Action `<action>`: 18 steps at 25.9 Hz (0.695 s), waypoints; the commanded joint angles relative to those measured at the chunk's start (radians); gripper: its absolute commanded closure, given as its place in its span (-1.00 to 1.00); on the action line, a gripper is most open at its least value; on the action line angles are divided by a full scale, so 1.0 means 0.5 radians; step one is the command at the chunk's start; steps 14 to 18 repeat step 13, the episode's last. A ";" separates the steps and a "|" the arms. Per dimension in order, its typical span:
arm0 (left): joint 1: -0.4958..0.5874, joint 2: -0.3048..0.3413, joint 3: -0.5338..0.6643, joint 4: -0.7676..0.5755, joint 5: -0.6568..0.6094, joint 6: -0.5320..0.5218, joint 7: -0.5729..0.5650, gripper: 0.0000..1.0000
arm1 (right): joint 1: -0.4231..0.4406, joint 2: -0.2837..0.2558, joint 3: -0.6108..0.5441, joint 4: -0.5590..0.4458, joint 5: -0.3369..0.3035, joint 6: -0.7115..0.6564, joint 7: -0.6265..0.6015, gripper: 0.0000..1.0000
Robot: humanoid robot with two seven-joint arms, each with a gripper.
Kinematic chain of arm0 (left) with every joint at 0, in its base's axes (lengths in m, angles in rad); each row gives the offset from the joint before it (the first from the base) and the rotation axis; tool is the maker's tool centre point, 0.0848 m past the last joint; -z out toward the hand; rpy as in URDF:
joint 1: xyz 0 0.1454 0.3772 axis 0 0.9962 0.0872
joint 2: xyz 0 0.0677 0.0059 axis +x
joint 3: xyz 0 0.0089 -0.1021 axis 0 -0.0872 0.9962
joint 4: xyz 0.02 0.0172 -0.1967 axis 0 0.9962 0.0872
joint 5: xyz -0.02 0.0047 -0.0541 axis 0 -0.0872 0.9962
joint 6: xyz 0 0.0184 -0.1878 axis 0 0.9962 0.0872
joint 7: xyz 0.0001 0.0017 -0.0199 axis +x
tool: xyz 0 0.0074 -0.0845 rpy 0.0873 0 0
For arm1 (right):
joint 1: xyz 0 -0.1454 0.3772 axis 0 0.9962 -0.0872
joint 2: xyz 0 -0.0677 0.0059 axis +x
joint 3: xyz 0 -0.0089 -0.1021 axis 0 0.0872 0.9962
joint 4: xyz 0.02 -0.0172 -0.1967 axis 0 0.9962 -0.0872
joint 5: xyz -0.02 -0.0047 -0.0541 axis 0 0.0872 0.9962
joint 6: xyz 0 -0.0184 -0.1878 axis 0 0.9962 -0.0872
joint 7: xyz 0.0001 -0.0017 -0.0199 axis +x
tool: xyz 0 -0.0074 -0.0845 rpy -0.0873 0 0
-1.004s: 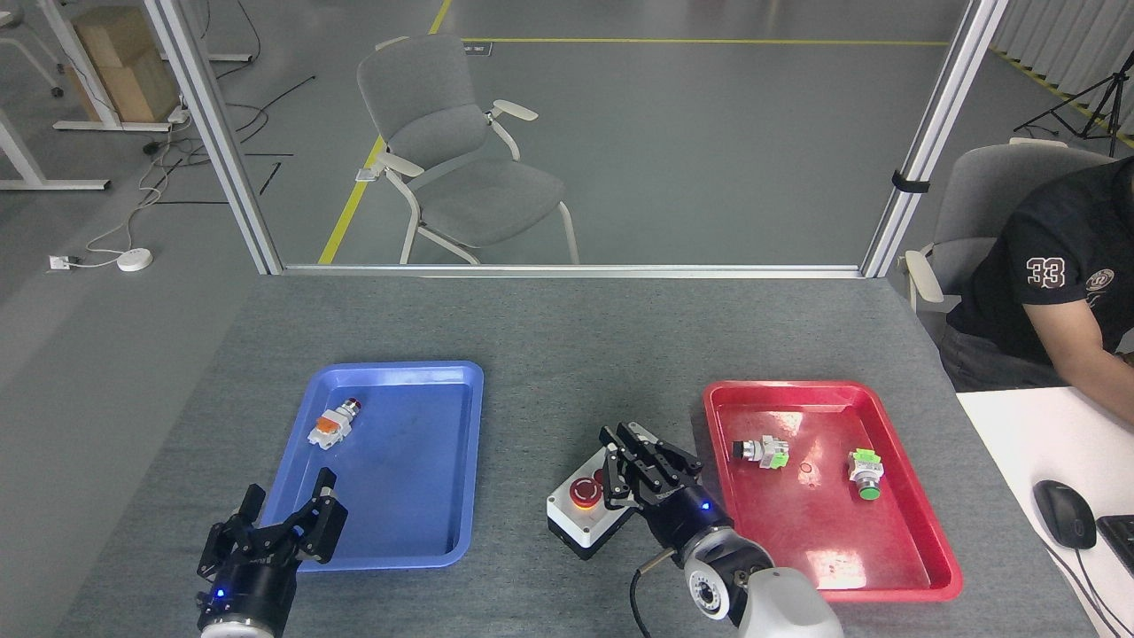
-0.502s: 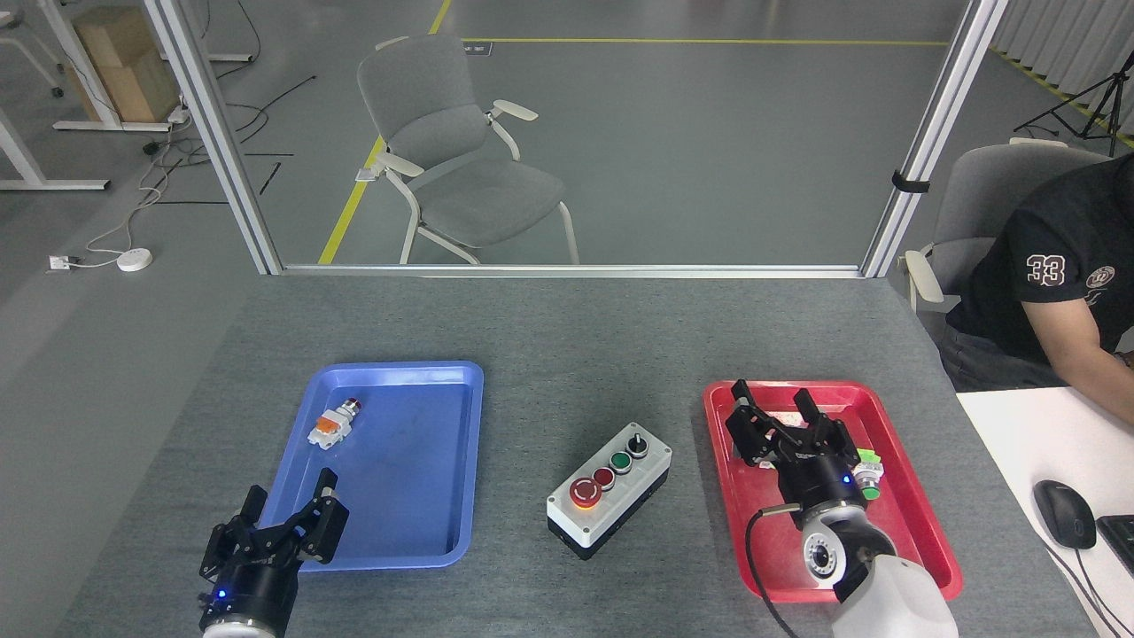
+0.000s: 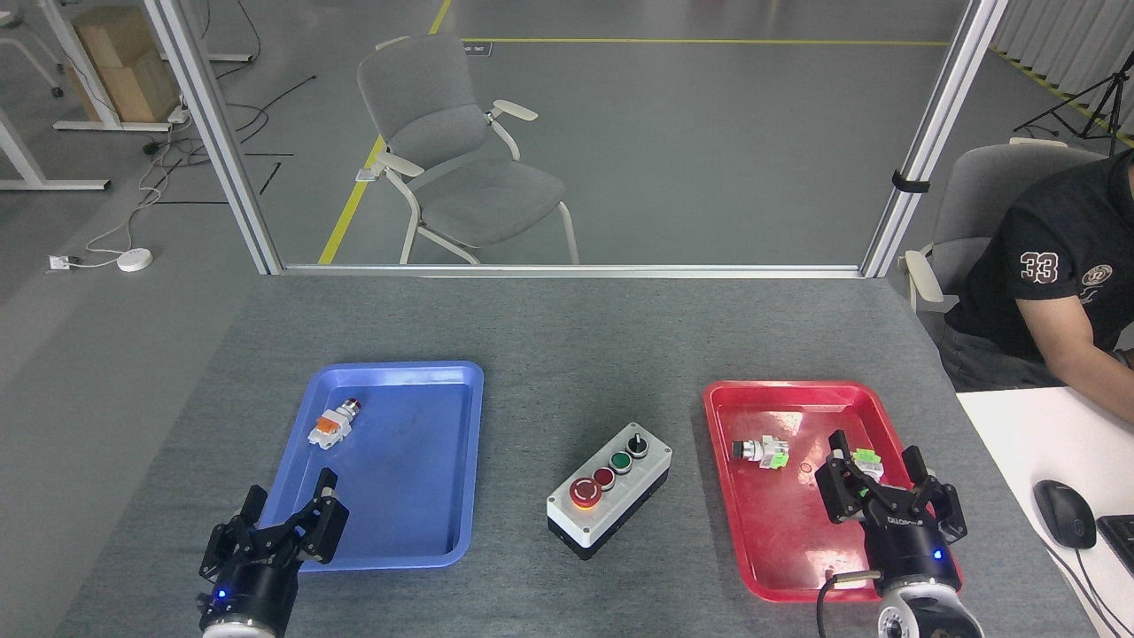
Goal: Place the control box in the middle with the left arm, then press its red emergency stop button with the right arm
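On the grey felt-like worktop [image 3: 567, 328], items lie in a row from left to right. At the lower left edge, the left tool [image 3: 285, 523] hangs over the near left corner of the blue tray [image 3: 425, 523], its claws spread wide and holding nothing. The blue tray carries one loose white-orange push-button part [image 3: 331, 426] with a red cap, lying near its far left side.

Between the two trays, the control box [image 3: 609, 488] rests on the worktop, set at a slant and apart from both trays. The red emergency stop button [image 3: 584, 492] sits at the box's near left end, followed by the small red button, the green button and the black knob toward the far right end.

The red tray [image 3: 762, 549] holds a black-headed switch part [image 3: 760, 451] on a green and white body. The right tool [image 3: 890, 492] stands over the tray's right half, claws spread wide and empty, partly covering a second green and white part [image 3: 866, 459].

Beyond the worktop, an aluminium-framed glass partition [image 3: 221, 151] borders a grey floor with yellow lines, where a grey chair [image 3: 461, 151] stands. At the right, a person in a black shirt [image 3: 1054, 266] sits at a white desk [image 3: 1045, 434] bearing a black mouse [image 3: 1063, 512].
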 commanded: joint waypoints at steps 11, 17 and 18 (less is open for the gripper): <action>0.000 0.000 0.000 0.000 0.000 0.000 0.001 -0.98 | 0.026 0.005 -0.072 -0.051 0.042 0.035 -0.024 -0.99; 0.000 0.000 0.000 0.000 0.000 0.000 0.001 -0.98 | 0.026 0.005 -0.072 -0.048 0.048 0.035 -0.024 -0.99; 0.000 0.000 0.000 0.000 0.000 0.000 0.001 -0.98 | 0.026 0.005 -0.072 -0.048 0.048 0.035 -0.024 -0.99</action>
